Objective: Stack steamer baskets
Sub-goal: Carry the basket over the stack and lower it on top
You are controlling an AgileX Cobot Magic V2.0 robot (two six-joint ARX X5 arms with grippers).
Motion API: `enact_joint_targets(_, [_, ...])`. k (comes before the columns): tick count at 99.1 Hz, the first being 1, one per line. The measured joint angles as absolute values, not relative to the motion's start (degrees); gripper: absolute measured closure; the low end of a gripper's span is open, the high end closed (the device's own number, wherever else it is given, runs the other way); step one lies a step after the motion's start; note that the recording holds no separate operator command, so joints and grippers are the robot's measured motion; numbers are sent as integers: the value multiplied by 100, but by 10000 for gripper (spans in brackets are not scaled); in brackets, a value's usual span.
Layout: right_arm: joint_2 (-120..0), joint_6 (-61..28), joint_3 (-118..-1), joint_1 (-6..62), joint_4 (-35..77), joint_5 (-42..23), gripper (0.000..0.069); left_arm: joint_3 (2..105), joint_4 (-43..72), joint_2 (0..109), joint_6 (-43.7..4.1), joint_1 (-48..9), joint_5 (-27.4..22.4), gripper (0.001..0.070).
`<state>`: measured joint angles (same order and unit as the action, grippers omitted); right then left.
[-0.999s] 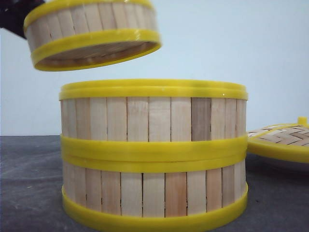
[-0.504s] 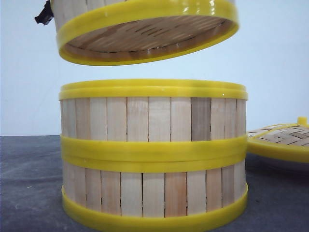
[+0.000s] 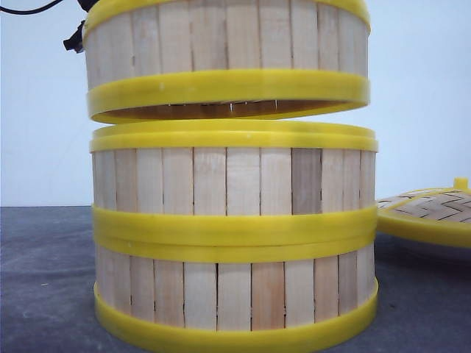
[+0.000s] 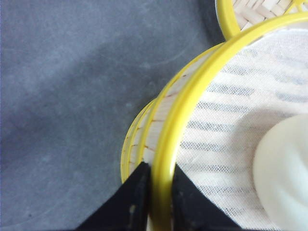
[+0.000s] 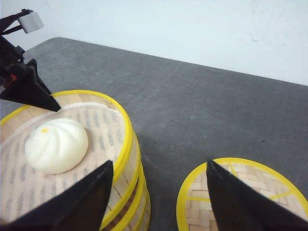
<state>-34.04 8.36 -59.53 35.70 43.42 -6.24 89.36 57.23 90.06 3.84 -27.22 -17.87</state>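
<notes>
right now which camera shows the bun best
Right wrist view: the whole bun lies unobstructed in the top basket. Left wrist view catches only part of it. Front view hides it behind the slats.

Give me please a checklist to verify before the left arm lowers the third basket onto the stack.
1. Left gripper clamps the rim of the carried slatted wooden basket with yellow rims: ok.
2. Carried basket is above the two-basket stack, a gap showing: ok.
3. Carried basket is level: not ok, slightly tilted.
4. Rims are lined up: cannot tell exactly.
5. White bun sits inside the carried basket, off the rim: ok.
6. Right gripper is open and apart from the stack, above the flat woven lid: ok.
</notes>
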Motion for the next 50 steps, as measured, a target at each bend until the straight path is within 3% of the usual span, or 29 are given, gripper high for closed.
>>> enact_joint_targets(50, [-3404, 834, -5953, 3570, 4340, -626, 311, 8757, 5542, 9030, 386, -2731, -1791, 678])
